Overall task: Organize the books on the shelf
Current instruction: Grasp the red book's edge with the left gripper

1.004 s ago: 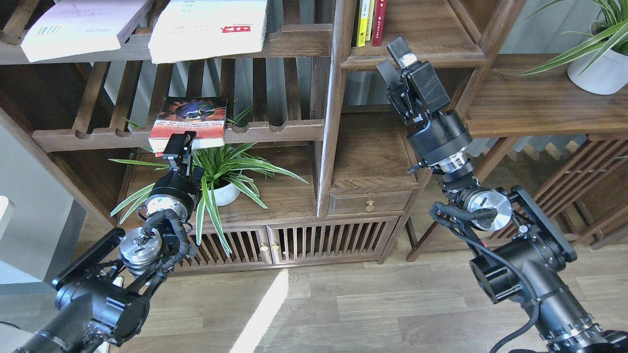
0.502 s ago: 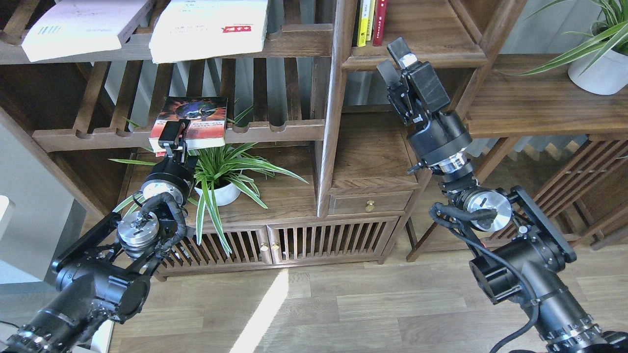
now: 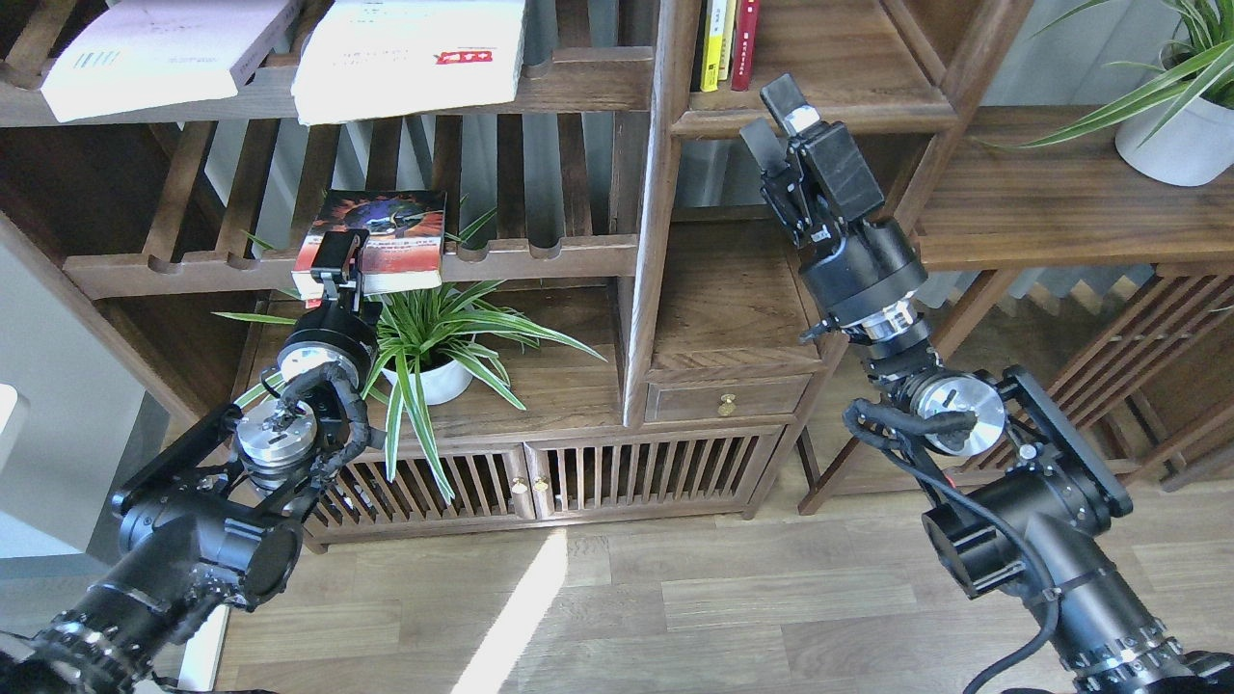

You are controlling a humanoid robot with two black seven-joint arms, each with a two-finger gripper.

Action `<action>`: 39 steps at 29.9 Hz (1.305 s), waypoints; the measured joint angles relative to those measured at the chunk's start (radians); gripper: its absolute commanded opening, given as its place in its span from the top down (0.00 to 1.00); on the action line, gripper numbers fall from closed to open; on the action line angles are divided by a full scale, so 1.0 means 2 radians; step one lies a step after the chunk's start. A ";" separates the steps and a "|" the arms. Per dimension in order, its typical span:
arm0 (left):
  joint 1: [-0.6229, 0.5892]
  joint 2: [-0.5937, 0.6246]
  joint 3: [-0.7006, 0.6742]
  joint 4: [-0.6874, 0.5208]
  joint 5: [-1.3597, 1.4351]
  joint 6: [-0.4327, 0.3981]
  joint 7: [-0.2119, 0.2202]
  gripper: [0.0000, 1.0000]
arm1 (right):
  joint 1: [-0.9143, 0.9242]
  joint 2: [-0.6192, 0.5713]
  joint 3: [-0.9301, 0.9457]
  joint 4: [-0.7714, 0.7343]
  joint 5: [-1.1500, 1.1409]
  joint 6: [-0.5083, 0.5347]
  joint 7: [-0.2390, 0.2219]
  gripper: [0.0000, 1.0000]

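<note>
A red-and-dark pictorial book (image 3: 390, 236) lies flat on the middle slatted rack. My left gripper (image 3: 335, 258) is at its front left corner, overlapping the cover; its fingers cannot be told apart. A large white book with a red label (image 3: 410, 53) and a pale lilac-white book (image 3: 159, 53) lie on the upper slatted rack. The solid flat-board shelf (image 3: 848, 67) is at the upper right. My right gripper (image 3: 774, 118) is open and empty just below that shelf's front edge.
Thin yellow and red upright books (image 3: 728, 39) stand at the shelf's left end. A potted spider plant (image 3: 434, 337) sits under the left gripper on the cabinet top. A second solid compartment (image 3: 733, 304) lies above a small drawer (image 3: 725, 397). Another potted plant (image 3: 1171, 125) stands far right.
My left gripper has shifted slightly left, up to the front corner of the red-and-dark book. The right arm and all the books have not moved.
</note>
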 measured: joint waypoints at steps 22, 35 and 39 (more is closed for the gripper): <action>-0.018 -0.009 0.004 0.034 0.003 0.006 0.001 0.18 | 0.001 0.000 0.000 -0.001 0.000 -0.002 0.000 0.01; -0.031 -0.019 0.004 0.054 0.003 0.006 0.000 0.21 | 0.001 0.000 0.001 -0.001 0.000 -0.002 0.000 0.01; -0.034 -0.022 0.004 0.059 0.003 0.006 0.001 0.23 | 0.001 0.000 0.001 -0.001 0.000 -0.002 0.000 0.01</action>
